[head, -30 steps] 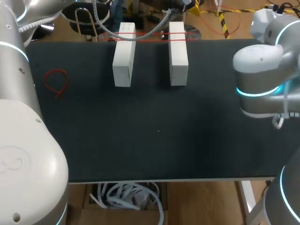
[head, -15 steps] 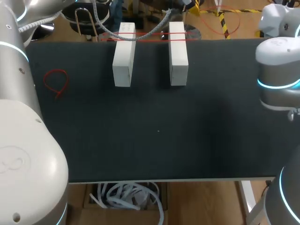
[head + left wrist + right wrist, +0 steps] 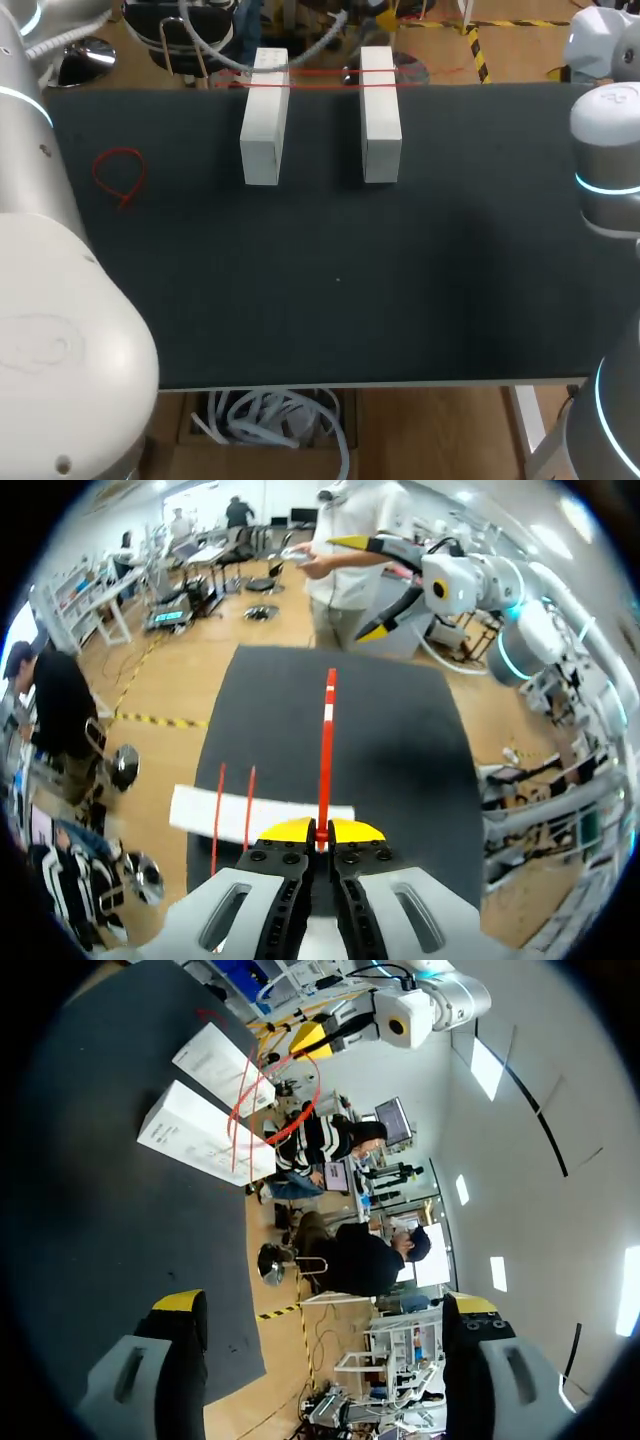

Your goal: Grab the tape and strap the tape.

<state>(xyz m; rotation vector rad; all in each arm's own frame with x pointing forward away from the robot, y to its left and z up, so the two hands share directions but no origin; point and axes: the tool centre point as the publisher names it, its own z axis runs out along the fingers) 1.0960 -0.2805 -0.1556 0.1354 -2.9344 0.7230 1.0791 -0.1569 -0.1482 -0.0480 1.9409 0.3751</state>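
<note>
Two white blocks (image 3: 265, 115) (image 3: 380, 110) stand side by side at the table's far edge. A thin red strap (image 3: 320, 73) runs across their far ends. In the left wrist view my left gripper (image 3: 322, 840) is shut on this red strap (image 3: 326, 730), which stretches straight ahead over a white block (image 3: 280, 816). My right gripper (image 3: 325, 1305) is open and empty, well away from the blocks (image 3: 205, 1135), with the strap (image 3: 272, 1090) looped over them. From the left wrist it shows as an open gripper (image 3: 385, 580) high above the table's far side.
A second red strap (image 3: 120, 175), tied in a loop, lies on the black table (image 3: 340, 280) near its left edge. My right arm (image 3: 605, 150) stands over the table's right edge.
My right gripper has opened, and the right arm has drawn back to the right, away from the blocks. The left gripper keeps its hold on the strap.
</note>
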